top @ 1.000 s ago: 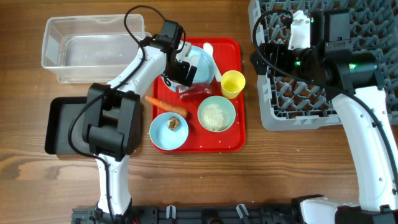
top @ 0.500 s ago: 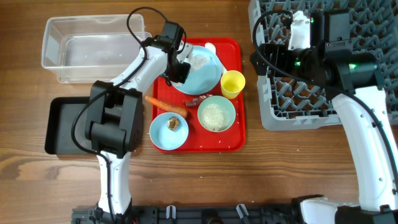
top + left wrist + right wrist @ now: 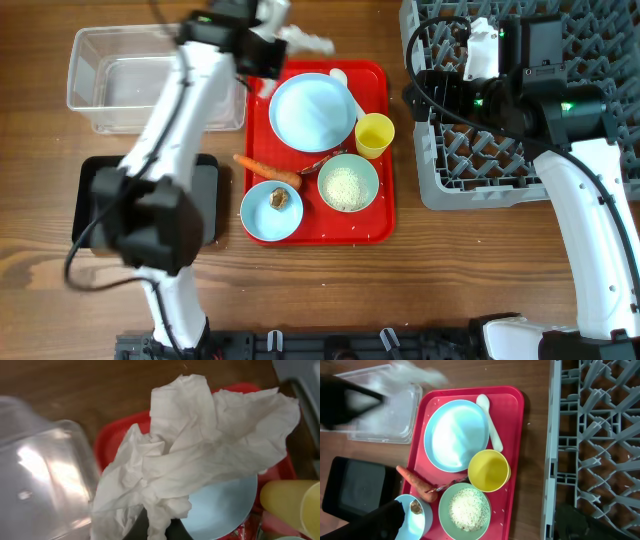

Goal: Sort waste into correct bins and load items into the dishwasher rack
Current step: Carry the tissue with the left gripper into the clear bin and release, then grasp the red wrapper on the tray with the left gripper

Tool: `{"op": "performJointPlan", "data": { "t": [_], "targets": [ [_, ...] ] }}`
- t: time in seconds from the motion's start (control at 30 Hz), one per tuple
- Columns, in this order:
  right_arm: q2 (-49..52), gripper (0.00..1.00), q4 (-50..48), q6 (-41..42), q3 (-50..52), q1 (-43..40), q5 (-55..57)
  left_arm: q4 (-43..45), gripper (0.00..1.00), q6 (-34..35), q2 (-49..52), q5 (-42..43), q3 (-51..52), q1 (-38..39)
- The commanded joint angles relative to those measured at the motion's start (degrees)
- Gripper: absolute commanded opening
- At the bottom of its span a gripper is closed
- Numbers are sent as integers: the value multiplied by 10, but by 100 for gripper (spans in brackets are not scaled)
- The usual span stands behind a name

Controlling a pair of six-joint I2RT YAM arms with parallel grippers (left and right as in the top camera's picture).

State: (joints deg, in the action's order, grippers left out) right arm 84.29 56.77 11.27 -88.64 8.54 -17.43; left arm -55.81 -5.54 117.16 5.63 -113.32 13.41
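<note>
Up and off the plate (image 3: 313, 110) goes the left gripper (image 3: 156, 532), which a moment earlier was down at the plate's edge. It now hangs above the far rim of the red tray (image 3: 380, 215), next to the clear tub (image 3: 85, 95), carrying the crumpled tissue (image 3: 200, 455). Its jaws are pinched fully together on the tissue's lower, bunched end, while the loose folds fan out above and to the sides. The plate sits bare behind it.

The tissue looks almost weightless and very soft. It should squash rather than slip, and it could tear or cling to a finger if dragged. The dense wad at its middle is the safest place to grip, since a single outer flap might pull free. It may also need a clean, wide release to drop away.

Over the dishwasher rack (image 3: 450, 170) the right gripper (image 3: 482, 515) waits with its fingers spread wide and nothing between them.

Left on the tray are a carrot (image 3: 268, 168), a yellow cup (image 3: 374, 134), a white spoon (image 3: 337, 77), a green bowl of rice (image 3: 348, 185) and a blue bowl (image 3: 272, 210) holding a brown lump. The black tray (image 3: 90, 200) lies to the left.
</note>
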Motion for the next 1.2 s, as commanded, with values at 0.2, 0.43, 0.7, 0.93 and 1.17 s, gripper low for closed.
{"op": "performJointPlan", "data": {
  "t": [0.2, 0.43, 0.7, 0.93, 1.17],
  "targets": [
    [6, 100, -3, -7, -14, -3, 11, -17, 4, 34, -7, -12, -10, -165],
    [6, 100, -3, -7, -14, -3, 11, -12, 54, 30, 55, -12, -10, -200],
    [6, 100, -3, -6, -14, -3, 11, -2, 100, 28, 54, -12, -10, -193],
    [6, 100, -7, -7, -14, -3, 11, -92, 100, -130, -2, 97, -11, -151],
    [6, 100, -4, -6, -14, -3, 12, -188, 99, -198, -10, 113, -10, -43]
  ]
}}
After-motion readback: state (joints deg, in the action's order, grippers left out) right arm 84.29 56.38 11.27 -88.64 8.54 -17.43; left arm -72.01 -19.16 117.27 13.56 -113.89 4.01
